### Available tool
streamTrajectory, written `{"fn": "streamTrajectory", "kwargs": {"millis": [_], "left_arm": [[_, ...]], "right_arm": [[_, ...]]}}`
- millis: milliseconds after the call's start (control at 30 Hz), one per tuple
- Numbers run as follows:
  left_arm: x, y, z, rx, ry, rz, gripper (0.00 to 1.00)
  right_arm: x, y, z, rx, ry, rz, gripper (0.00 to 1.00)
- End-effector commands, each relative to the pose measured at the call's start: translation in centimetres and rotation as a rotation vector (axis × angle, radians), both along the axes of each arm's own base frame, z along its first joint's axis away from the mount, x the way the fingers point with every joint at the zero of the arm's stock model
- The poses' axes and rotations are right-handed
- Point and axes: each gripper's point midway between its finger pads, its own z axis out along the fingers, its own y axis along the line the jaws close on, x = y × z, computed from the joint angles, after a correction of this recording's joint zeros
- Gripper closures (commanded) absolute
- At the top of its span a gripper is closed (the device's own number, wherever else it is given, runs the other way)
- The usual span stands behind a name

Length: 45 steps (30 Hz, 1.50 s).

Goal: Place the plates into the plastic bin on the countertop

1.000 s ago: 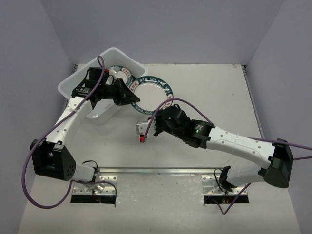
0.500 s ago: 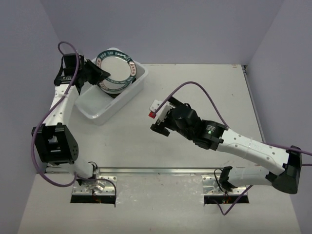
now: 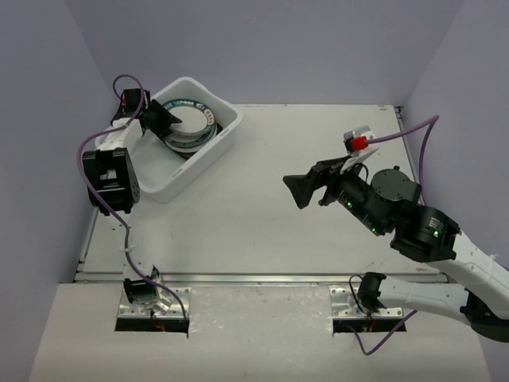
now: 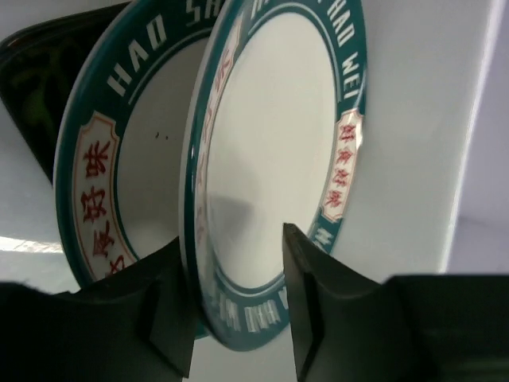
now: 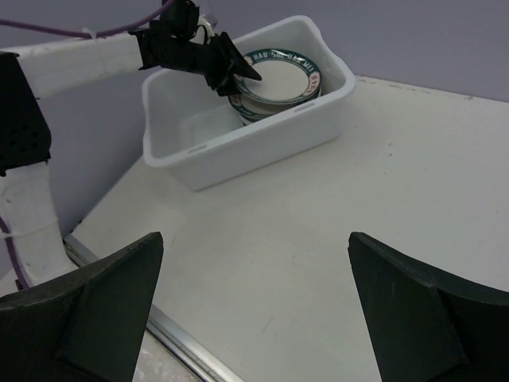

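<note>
Across the countertop (image 3: pixel 262 207) I'm watching the right gripper (image 5: pixel 254 247) gaping empty; the left gripper (image 4: pixel 233 237), grip unclear, is risking toppling the straddled plate (image 4: pixel 270 135) on withdrawing.

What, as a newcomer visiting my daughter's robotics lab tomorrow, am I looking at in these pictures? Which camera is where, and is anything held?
These are two white robot arms bolted at a table's near edge, each ending in a two-finger gripper. One picture looks down from above and behind them. The other two come from a camera on each wrist.

On the off-white countertop sits a white translucent plastic bin with several round white plates with teal rims inside. The left gripper reaches into the bin. Its jaws are parted astride the front plate, apparently not clamping it. The right gripper hangs wide open above the countertop, holding nothing.
</note>
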Motion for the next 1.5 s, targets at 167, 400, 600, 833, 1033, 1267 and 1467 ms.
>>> {"fn": "streamTrajectory", "kwargs": {"millis": [167,400,600,833,1033,1267,1467], "left_arm": [[-1.8,0.2,0.9,0.129,0.03,-0.004,0.0],[-4.1,2.4,2.3,0.242,0.108,0.06,0.0],[-6.7,3.5,6.5,0.307,0.071,0.104,0.0],[-8.5,3.1,11.2,0.354,0.008,0.045,0.0],[-13.9,2.0,17.7,0.463,-0.135,0.009,0.0],[-21.7,0.5,22.8,0.627,-0.302,0.005,0.0],[-27.6,-1.7,24.1,0.725,-0.481,-0.056,0.0]], "right_arm": [[0.1,0.4,-0.9,0.026,0.097,-0.033,0.01],[0.7,1.9,-1.4,-0.016,0.099,-0.009,0.01],[1.7,1.7,-2.8,-0.056,0.122,-0.061,0.01],[4.0,1.1,-7.4,-0.102,0.396,-0.06,0.01],[7.8,-2.2,-5.6,-0.232,0.268,-0.228,0.01],[8.6,-7.6,-1.7,-0.333,0.178,-0.443,0.01],[6.2,-9.9,-3.6,-0.348,0.196,-0.452,0.01]]}}
